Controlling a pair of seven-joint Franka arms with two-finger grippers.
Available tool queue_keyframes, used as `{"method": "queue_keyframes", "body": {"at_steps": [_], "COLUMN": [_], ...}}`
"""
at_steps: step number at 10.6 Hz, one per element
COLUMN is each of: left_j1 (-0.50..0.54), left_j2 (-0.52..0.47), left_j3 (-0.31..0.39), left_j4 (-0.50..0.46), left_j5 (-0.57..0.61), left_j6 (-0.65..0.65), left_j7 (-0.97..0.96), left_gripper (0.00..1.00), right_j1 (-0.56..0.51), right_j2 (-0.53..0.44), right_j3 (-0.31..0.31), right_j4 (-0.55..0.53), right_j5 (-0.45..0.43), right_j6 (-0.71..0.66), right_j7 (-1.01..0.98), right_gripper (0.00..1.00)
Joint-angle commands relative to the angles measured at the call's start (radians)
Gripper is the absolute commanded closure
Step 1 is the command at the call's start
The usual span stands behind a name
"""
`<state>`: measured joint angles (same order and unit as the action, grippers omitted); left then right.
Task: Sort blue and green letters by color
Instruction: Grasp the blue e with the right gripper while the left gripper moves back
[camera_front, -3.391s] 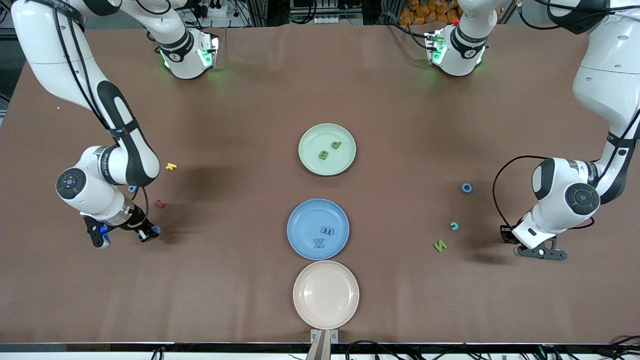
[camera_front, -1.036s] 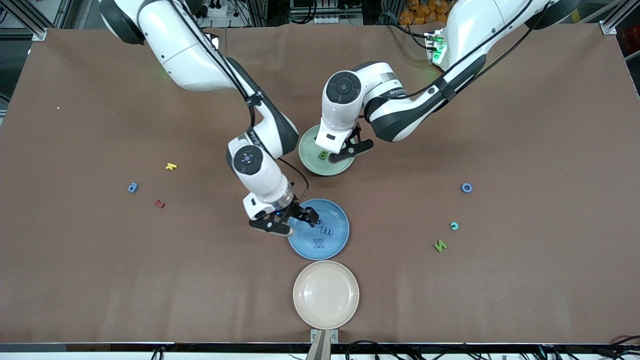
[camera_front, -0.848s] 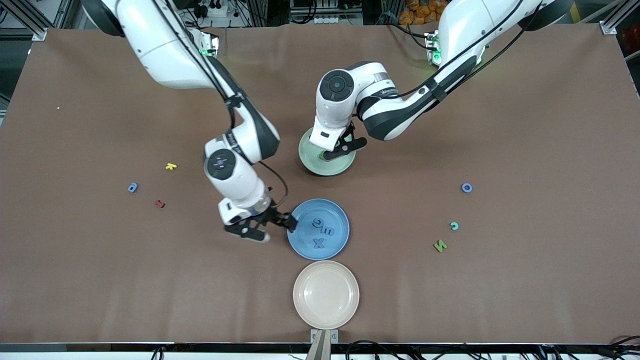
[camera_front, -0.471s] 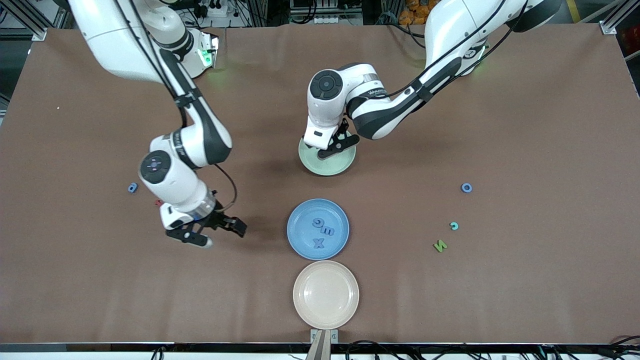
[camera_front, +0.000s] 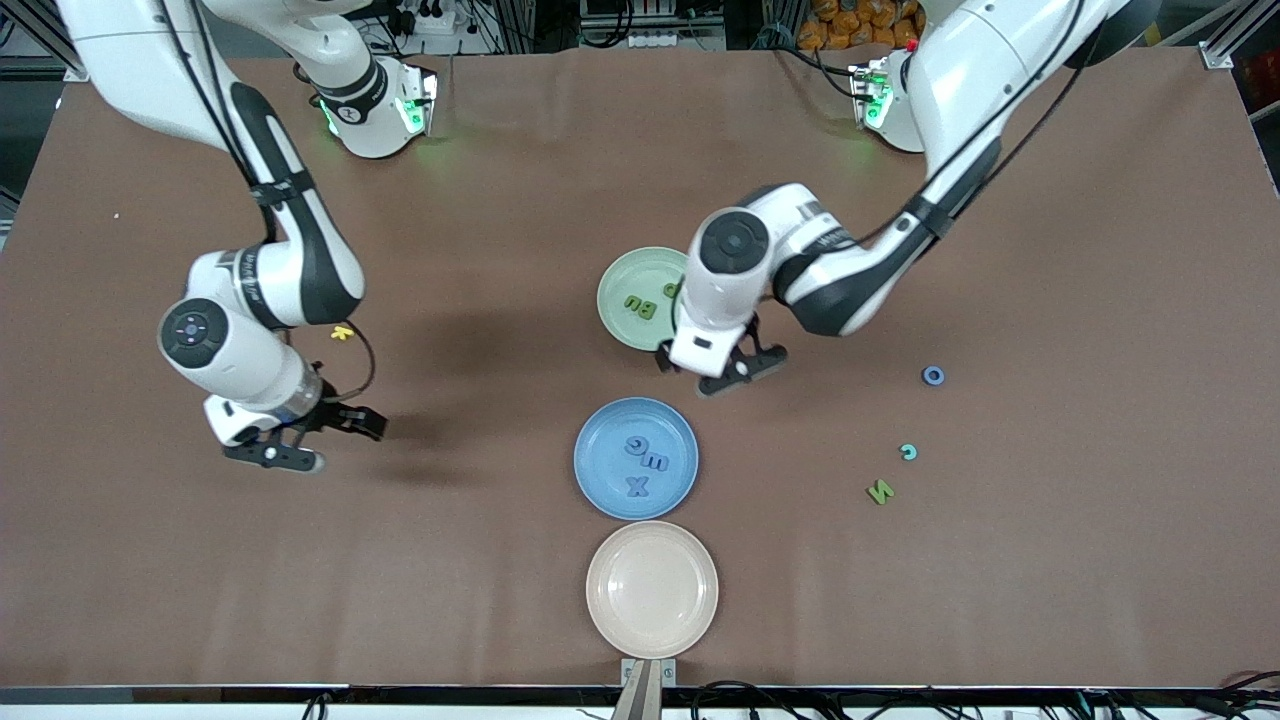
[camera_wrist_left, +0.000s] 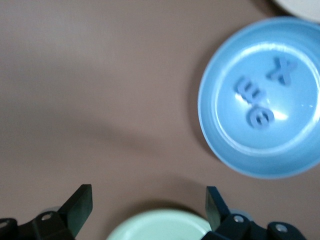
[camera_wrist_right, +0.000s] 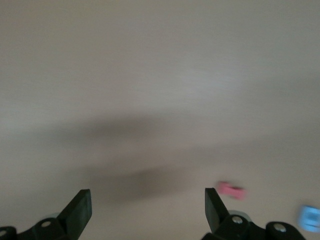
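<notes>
On the blue plate lie three blue letters; three green letters sit in the green plate, and another green letter rests on the bench toward the left arm's end. Left tool hangs wide open and empty between both plates. Right tool hangs open, empty, over bare bench.

the three round plates, pale green, blue and cream, stand in a line down the middle of the brown table. the open left gripper hangs over the gap between the green and blue plates, partly closing it. wide bare cloth flanks the cream plate. scattered small letters, olive green, teal and a blue ring, dot the left arm's end.
</notes>
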<state>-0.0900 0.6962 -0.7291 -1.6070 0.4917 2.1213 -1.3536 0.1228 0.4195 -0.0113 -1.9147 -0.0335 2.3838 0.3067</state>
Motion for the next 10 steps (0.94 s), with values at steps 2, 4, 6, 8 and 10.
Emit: {"method": "queue_keyframes", "body": {"at_steps": [2,4,6,8,10], "left_j1": [0.082,0.148,0.148,0.151,0.151], "left_j2": [0.018,0.057,0.068,0.075,0.086], "left_j3": [0.099,0.106,0.152,0.197,0.237], "left_j4": [0.051,0.053,0.061,0.073,0.082], "left_j5": [0.002,0.002,0.002,0.002,0.002], "left_j6": [0.061,0.171,0.212,0.213,0.229], "left_j7": [0.434,0.612,0.864,1.17,1.374], "left_gripper": [0.0,0.0,0.0,0.0,0.0], "right_j1": [-0.118,-0.147,-0.205,-0.241,-0.264], "right_j2": [-0.128,-0.14,-0.153,-0.142,-0.122], "right_j3": [-0.033,-0.079,-0.085,-0.084,-0.082], "right_j4": [-0.162,-0.208,-0.289,-0.328,-0.368], "right_j5": [-0.091,-0.091,-0.088,-0.08,-0.08], "right_j6": [-0.027,0.006,0.121,0.179,0.25], "right_j7": [-0.006,-0.011,-0.014,-0.014,-0.014], "right_gripper": [0.0,0.0,0.0,0.0,0.0]}}
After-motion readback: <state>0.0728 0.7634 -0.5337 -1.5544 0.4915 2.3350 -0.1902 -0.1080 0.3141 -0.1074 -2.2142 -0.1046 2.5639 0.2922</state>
